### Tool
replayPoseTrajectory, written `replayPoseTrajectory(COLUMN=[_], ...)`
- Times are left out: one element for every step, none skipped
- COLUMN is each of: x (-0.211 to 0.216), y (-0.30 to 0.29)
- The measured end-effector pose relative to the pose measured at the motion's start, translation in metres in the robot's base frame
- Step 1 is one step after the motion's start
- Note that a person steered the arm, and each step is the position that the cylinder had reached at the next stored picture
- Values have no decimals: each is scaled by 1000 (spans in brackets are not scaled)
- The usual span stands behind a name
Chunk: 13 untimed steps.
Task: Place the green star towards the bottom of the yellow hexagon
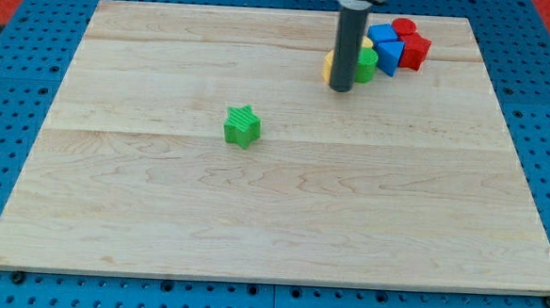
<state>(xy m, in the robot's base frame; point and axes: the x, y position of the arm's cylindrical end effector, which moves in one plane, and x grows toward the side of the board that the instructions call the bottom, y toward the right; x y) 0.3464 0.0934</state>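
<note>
The green star point(242, 126) lies alone on the wooden board, left of centre. My tip point(341, 88) stands at the view's upper right, well to the right of and above the star. The rod hides most of a yellow block point(328, 65), only a sliver shows at its left, so its shape cannot be made out. A green block point(366, 66) peeks out at the rod's right side.
A cluster sits right of the rod: two blue blocks point(388, 49), a red round block point(403, 28) and a red block point(415, 51). The wooden board point(271, 220) lies on a blue perforated table.
</note>
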Motion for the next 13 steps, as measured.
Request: replayPoseTrajectory(x=[43,112,125,109,95,95,63,8,-8,-10,-10,25,82], y=[2,-33,-141,-179,-131,-102,-101,-101,-78,-76,-76,-91,-100])
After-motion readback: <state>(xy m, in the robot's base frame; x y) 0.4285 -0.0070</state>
